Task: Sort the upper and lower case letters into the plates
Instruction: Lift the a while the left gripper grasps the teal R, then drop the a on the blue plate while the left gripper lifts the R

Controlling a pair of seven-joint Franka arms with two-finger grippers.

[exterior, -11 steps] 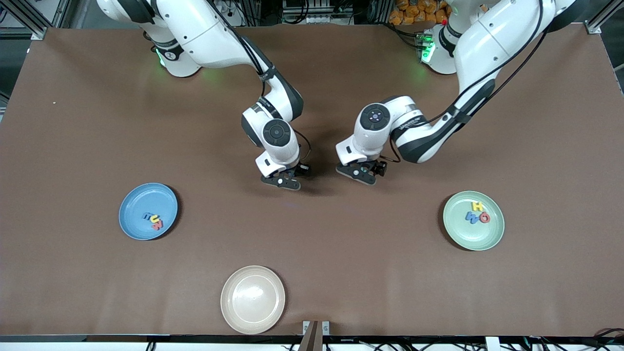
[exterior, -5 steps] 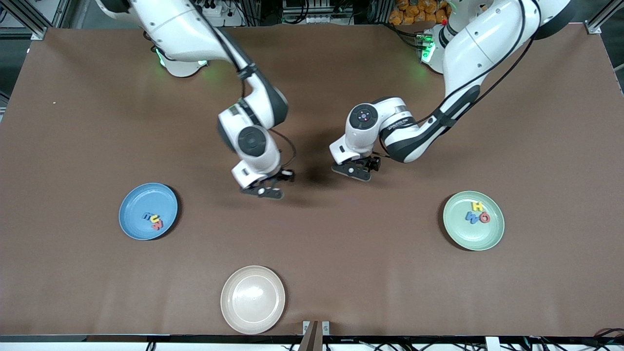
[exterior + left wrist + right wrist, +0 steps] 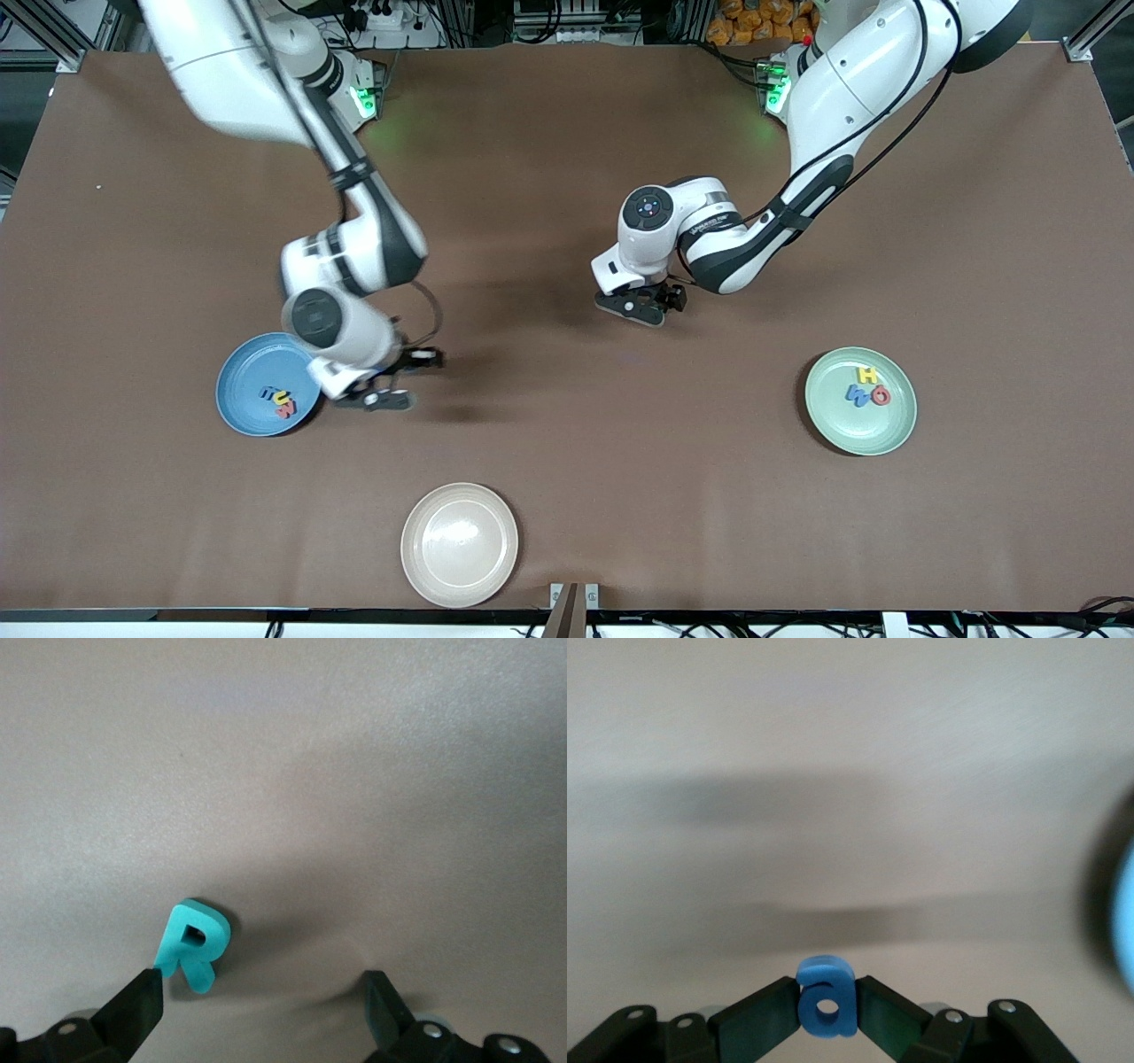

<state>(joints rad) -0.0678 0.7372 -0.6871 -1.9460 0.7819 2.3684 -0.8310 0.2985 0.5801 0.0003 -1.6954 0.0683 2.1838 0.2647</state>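
While the right end effector (image 3: 827, 1010) hangs beside the blue plate (image 3: 252, 368), its fingers (image 3: 753, 1014) pinch a blue lowercase a (image 3: 827, 996) by its flat sides; the letter looks light, stiff and easily dropped. Over mid-bench (image 3: 567, 461), the left end effector (image 3: 266, 997) stands spread around a teal R (image 3: 190, 944) lying flat, best taken across its edges. The mint plate (image 3: 873, 430) holds capitals.

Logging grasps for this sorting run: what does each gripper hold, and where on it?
The right gripper pinches the blue letter a by its sides. The left gripper is open, holding nothing.
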